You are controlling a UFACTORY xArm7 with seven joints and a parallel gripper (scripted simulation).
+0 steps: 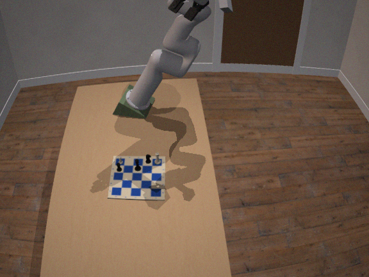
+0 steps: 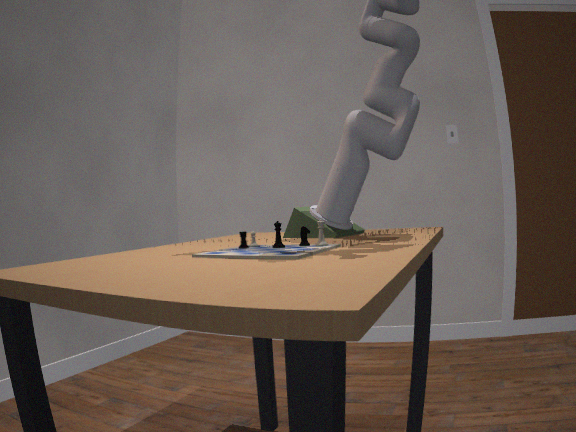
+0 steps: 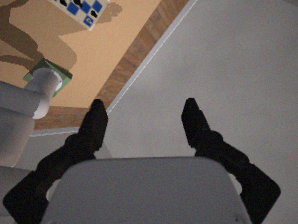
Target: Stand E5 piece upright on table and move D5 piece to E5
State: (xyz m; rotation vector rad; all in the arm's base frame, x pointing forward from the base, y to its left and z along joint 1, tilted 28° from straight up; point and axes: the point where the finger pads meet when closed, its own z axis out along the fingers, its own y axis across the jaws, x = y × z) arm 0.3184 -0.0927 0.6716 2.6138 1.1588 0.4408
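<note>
Gripper point(image 1: 189, 10) point(image 3: 144, 108): fingers wide apart, high above table point(image 1: 134, 231) point(image 2: 225, 290) | chessboard point(image 1: 136, 199) point(image 2: 250, 256) point(image 3: 91, 27): five pieces, all upright

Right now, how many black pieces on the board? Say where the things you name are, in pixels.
3. From above: rook point(image 1: 119, 167) point(image 2: 243, 240) point(image 3: 94, 13) in the left column, king point(image 1: 138, 165) point(image 2: 278, 236) point(image 3: 77, 2) in the middle one, knight point(image 1: 148, 158) point(image 2: 304, 236) in the row behind.

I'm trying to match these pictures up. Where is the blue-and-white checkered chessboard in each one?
Top view: blue-and-white checkered chessboard, a little below and left of centre.
Exterior view: seen almost edge-on, just below the middle.
Wrist view: partly cut off by the top edge, left of centre.
Shared landmark: the green wedge-shaped block under the arm.
</note>
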